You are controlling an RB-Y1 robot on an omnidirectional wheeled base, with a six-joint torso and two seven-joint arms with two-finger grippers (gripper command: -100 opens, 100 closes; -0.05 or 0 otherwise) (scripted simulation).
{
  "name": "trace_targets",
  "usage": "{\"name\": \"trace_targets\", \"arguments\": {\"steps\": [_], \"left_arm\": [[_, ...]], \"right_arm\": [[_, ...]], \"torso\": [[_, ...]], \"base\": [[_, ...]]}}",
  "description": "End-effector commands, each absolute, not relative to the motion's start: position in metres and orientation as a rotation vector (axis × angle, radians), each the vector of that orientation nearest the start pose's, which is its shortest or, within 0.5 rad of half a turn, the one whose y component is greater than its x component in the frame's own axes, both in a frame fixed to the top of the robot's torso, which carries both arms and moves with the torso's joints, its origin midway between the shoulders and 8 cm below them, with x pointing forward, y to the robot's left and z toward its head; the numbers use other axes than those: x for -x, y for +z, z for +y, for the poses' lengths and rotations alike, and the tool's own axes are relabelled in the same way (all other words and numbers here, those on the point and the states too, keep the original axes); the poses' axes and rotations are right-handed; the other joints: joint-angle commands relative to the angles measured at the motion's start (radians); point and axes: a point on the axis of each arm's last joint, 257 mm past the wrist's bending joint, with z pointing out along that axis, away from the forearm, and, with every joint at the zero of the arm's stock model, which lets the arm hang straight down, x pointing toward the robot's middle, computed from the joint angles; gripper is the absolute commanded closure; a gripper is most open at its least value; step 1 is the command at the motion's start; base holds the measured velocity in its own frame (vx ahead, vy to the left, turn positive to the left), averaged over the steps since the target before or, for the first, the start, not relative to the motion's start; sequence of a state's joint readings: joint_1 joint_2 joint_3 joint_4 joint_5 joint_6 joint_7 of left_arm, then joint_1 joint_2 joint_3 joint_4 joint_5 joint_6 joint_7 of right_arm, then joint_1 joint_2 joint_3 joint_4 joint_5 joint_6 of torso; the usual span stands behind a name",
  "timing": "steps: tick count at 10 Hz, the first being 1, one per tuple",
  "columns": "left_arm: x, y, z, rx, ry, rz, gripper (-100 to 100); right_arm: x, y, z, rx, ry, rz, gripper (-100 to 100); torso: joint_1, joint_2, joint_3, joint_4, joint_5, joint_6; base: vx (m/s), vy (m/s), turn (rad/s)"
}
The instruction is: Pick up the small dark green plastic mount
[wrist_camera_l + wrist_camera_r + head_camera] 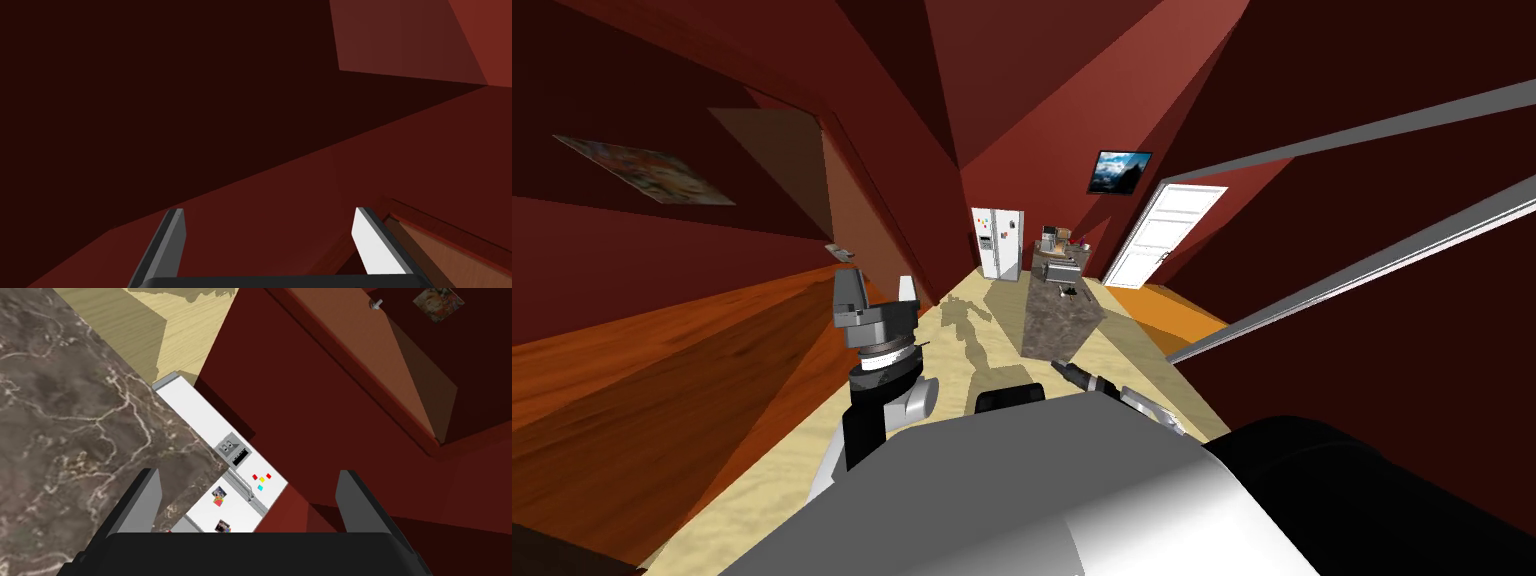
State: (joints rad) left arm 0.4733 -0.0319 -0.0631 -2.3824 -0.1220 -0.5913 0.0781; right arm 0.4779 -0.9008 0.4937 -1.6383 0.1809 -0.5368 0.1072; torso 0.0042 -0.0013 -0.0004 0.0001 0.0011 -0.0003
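Note:
A long counter with a dark marbled top (pixel 1057 315) runs away from me down the middle of the room. Several small things (pixel 1057 242) stand at its far end, too small to tell apart. My right gripper (pixel 1064 369) is low, by the counter's near end. In the right wrist view it (pixel 250 500) is open with nothing between its fingers, facing the counter's marbled near end, below its top (pixel 65 428). My left gripper (pixel 877 292) is raised to the left, open (pixel 272 240) and holding nothing.
A white fridge (pixel 997 243) stands at the far end, left of the counter, and shows past my right gripper as well (pixel 220 453). A white door (pixel 1162 235) is at the far right, a brown door (pixel 862 220) on the left wall. Pale wood floor (pixel 982 340) lies left of the counter.

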Motion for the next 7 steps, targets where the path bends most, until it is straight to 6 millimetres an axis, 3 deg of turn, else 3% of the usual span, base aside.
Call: {"name": "trace_targets", "arguments": {"steps": [1,4,7], "left_arm": [[-0.308,0.091,0.238,0.460,-1.412,0.489,0],[-0.308,0.091,0.238,0.460,-1.412,0.489,0],[-0.308,0.091,0.238,0.460,-1.412,0.489,0]], "right_arm": [[-0.249,-0.382,-0.252,-0.111,0.979,2.121,-100],[-0.216,-0.411,-0.288,0.044,0.883,2.261,-100],[-0.194,-0.431,-0.341,0.131,0.757,2.378,-100]], "torso": [[0.000,0.000,0.000,0.000,0.000,0.000],[-0.001,-0.001,-0.001,0.000,0.000,0.001],[-0.002,-0.002,-0.001,-0.001,0.000,0.000]], "base": [[0.043,0.066,0.095],[0.052,0.072,0.151],[0.057,0.047,0.131]]}}
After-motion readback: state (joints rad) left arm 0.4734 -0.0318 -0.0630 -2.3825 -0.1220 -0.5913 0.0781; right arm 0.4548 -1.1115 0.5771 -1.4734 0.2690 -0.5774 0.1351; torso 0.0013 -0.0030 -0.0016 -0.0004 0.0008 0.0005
